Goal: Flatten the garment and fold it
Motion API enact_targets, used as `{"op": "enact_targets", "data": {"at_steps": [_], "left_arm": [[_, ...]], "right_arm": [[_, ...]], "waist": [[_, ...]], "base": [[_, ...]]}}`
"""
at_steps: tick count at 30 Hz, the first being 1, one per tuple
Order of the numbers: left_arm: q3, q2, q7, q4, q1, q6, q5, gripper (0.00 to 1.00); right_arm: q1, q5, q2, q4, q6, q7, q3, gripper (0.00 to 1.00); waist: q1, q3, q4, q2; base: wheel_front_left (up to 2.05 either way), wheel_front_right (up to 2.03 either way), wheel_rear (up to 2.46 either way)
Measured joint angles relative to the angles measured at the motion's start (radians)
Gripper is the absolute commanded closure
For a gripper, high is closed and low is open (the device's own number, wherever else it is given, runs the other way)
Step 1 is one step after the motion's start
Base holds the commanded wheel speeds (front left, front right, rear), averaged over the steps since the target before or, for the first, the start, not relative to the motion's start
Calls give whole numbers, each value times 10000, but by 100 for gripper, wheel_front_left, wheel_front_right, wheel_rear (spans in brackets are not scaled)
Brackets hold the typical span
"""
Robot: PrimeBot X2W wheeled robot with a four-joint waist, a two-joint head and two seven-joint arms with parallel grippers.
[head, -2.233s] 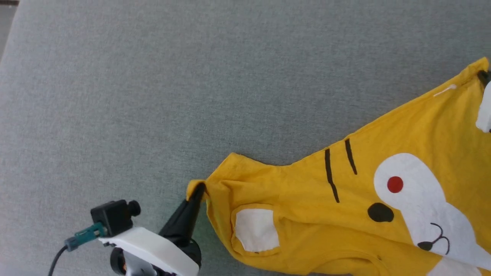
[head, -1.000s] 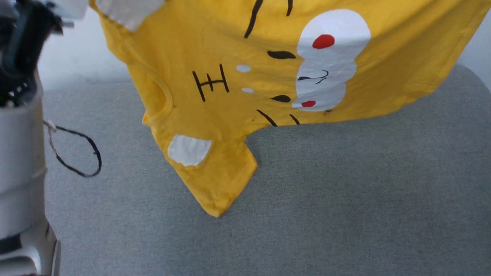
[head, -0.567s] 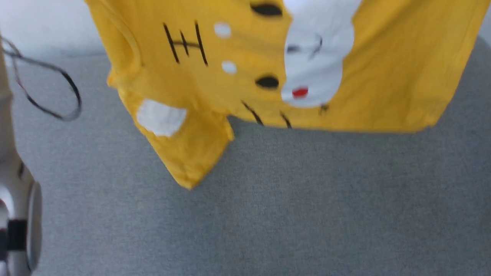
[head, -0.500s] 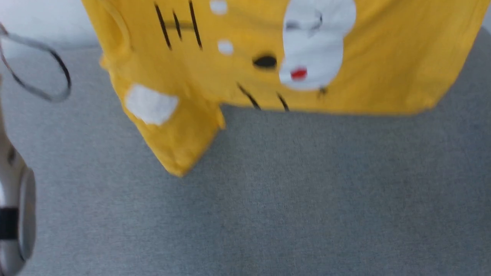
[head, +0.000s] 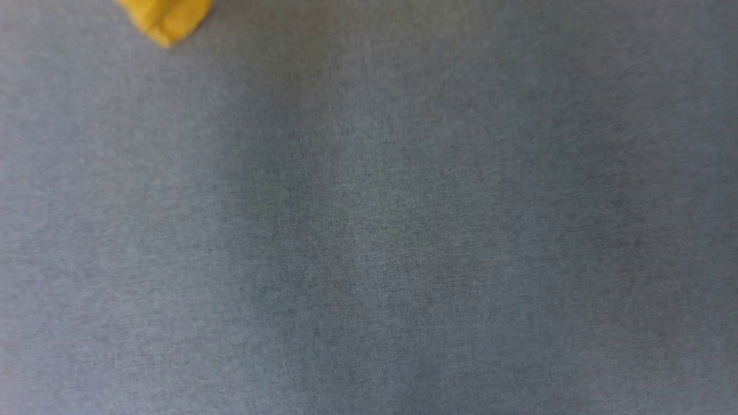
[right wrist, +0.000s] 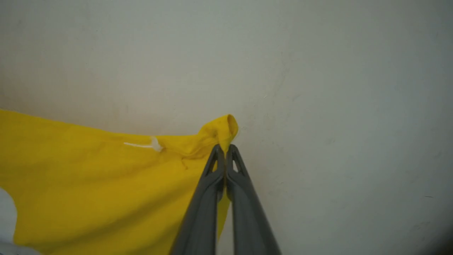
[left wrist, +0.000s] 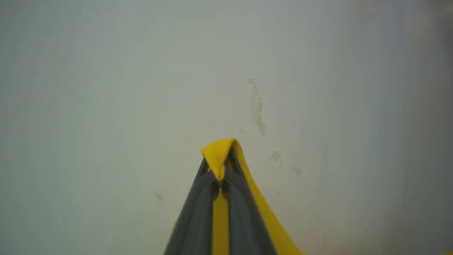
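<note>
Grey cloth surface [head: 369,230] below, shirt [head: 167,20] held aloft by two corners.
Left gripper [left wrist: 220,173] and right gripper [right wrist: 225,150] each pinch a yellow corner tight before a pale wall [right wrist: 318,71]. Best, I judge, to keep the top edge taut and level, then lower evenly so the shirt lands flat. Half a second ago the printed face crossed the head view's top; now that view catches its lowest tip, top left.

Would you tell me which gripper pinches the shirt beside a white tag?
The right gripper: a white tag sits by its grip; the left gripper pinches plain yellow shirt cloth.
</note>
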Motion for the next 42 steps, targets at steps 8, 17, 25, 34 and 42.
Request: {"op": "enact_targets", "data": {"at_steps": [8,17,25,34,42], "left_arm": [[-188,100,-1009,675,197,-903,-132,100],[6,251,-1569,-314,2949,-1582,-1285,100],[328,512,-1262,-3776,7057,-1260,-2105,100],[462,796,-754,-7323,12432,-146,-2307,100],[-259,1162,441,-7996,16320,383,-2462,100]], "right_arm": [[-110,-176,-234,982,0,-949,224,100],[1235,1522,-754,629,2,-1584,1553,100],[4472,3365,-2155,-2397,0,-1160,1542,100],[9104,3860,-1987,-5369,0,-487,-69,100],[12032,3845,-922,-6351,0,-242,-587,100]], "waist": [[0,1296,123,0],[-1,1857,485,0],[-6,1066,717,0],[-7,-32,906,0],[-6,-984,991,0]], "base": [[0,0,0],[0,0,0],[0,0,0],[0,0,0],[0,0,0]]}}
